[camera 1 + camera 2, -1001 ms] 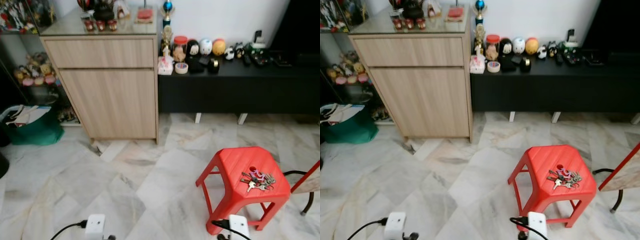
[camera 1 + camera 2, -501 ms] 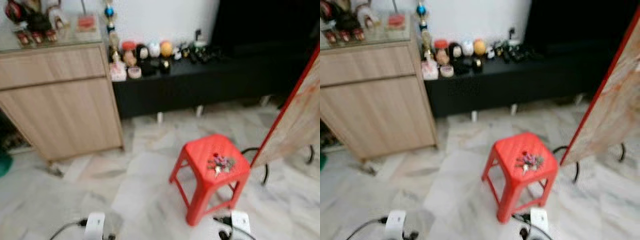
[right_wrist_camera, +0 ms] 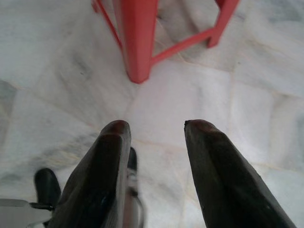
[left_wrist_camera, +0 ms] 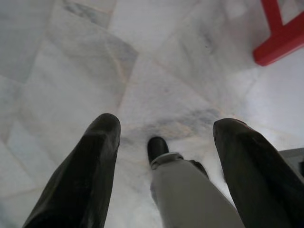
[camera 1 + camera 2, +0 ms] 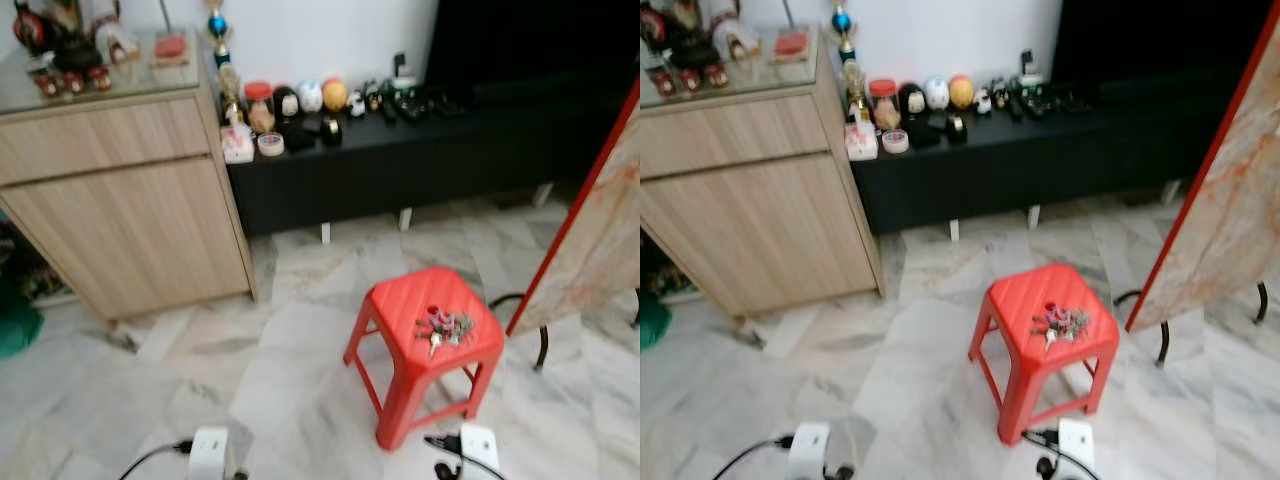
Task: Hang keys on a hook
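We're looking down at a marble floor (image 5: 160,380) w/ a red plastic stool (image 5: 425,340) a bit to our right. The keys (image 5: 442,327) sit as a jumbled bunch on the stool's seat, roughly mid-seat. Bunch looks spread more side to side than front to back, w/ one lighter key sticking out toward us at its left end, but pics are soft so we can't say more than that.

Containers: a clear jar w/ a red lid (image 5: 261,105) stands on the long black low cabinet (image 5: 400,160) against the wall, something tan inside, can't tell what. Next to it a small round white tub (image 5: 269,144) and a row of little round figurines. The wood cabinet (image 5: 120,200) to the left has a glass top w/ more small ornaments on it. A tilted red-edged board (image 5: 600,230) leans in at the right.

Both arms hang low. Left gripper (image 4: 164,137) points at bare floor, fingers (image 4: 90,166) spread wide, nothing between them. Right gripper (image 3: 154,128) is also parted & empty, aimed at the floor just by a stool leg (image 3: 137,38).
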`<state>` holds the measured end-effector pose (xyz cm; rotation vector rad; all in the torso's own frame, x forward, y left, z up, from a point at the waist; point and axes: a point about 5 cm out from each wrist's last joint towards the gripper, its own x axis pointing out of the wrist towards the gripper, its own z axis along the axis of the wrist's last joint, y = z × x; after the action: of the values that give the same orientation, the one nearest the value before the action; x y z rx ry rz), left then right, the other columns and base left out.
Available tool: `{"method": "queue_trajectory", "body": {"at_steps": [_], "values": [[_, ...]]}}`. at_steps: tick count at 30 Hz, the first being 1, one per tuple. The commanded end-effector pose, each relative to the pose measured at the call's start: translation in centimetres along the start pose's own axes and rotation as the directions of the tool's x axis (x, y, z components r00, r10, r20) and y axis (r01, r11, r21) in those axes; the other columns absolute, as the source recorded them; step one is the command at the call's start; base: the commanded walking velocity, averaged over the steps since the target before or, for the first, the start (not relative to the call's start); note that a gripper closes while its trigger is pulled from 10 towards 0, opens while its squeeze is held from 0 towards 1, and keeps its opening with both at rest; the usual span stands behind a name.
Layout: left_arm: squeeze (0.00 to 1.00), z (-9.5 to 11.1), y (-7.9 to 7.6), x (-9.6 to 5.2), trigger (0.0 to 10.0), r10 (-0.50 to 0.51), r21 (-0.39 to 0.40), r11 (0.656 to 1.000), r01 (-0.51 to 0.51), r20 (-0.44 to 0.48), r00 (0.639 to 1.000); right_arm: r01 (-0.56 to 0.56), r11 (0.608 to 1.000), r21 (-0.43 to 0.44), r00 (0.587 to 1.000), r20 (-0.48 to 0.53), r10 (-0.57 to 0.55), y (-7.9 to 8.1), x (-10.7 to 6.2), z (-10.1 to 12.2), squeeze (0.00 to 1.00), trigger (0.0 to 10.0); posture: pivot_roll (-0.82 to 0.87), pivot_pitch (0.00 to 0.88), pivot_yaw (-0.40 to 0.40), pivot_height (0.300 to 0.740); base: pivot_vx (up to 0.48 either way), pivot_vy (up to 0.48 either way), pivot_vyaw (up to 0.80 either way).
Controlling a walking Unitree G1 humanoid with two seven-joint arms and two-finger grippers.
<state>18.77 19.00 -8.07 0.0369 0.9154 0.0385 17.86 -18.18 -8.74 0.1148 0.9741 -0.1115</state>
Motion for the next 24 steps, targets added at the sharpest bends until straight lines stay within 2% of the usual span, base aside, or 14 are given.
{"method": "queue_trajectory", "body": {"at_steps": [1,8,11,17,20,23,24], "values": [[0.00,-0.8,0.7,-0.2,10.0,0.009,0.018,1.000,-0.009,-0.021,1.000,0.002,1.000,0.010,1.000,-0.005,-0.002,0.1,0.0,-0.2,0.00,10.0,0.03,0.000,0.004,0.723,0.000,-0.322,0.00],[0.00,-0.5,0.2,-0.1,10.0,0.004,0.017,1.000,-0.004,-0.017,1.000,0.005,1.000,0.009,1.000,-0.006,-0.005,0.1,0.0,-0.3,0.00,10.0,0.03,0.000,0.003,0.723,0.000,-0.321,0.00],[0.00,-0.4,0.9,-0.2,10.0,0.009,0.009,1.000,-0.009,-0.010,1.000,0.004,1.000,0.009,1.000,-0.005,-0.004,0.2,0.0,-0.3,0.00,10.0,0.03,0.000,0.001,0.723,0.000,-0.320,0.00],[0.00,-0.3,1.3,-0.2,10.0,0.015,0.006,1.000,-0.015,-0.004,1.000,0.004,1.000,0.014,1.000,-0.003,-0.004,0.2,0.0,-0.3,0.00,10.0,0.03,0.000,0.003,0.723,0.000,-0.319,0.00],[0.00,-0.1,1.5,-0.2,10.0,0.017,-0.010,1.000,-0.017,-0.001,1.000,0.005,1.000,0.016,1.000,-0.003,-0.005,0.3,0.0,-0.3,0.00,10.0,0.02,0.000,0.008,0.723,0.000,0.000,0.00],[0.00,0.3,1.8,-0.1,10.0,0.018,-0.024,1.000,-0.018,0.020,1.000,-0.006,1.000,0.016,0.997,0.073,0.005,0.1,0.2,2.1,0.00,10.0,0.01,0.000,0.015,0.723,0.000,0.000,0.00],[0.00,0.4,1.8,-0.1,10.0,0.020,-0.023,1.000,-0.019,0.023,1.000,-0.006,1.000,0.015,0.997,0.077,0.005,0.1,0.2,2.2,0.00,10.0,0.01,0.000,0.015,0.723,0.000,0.000,0.00]]}}
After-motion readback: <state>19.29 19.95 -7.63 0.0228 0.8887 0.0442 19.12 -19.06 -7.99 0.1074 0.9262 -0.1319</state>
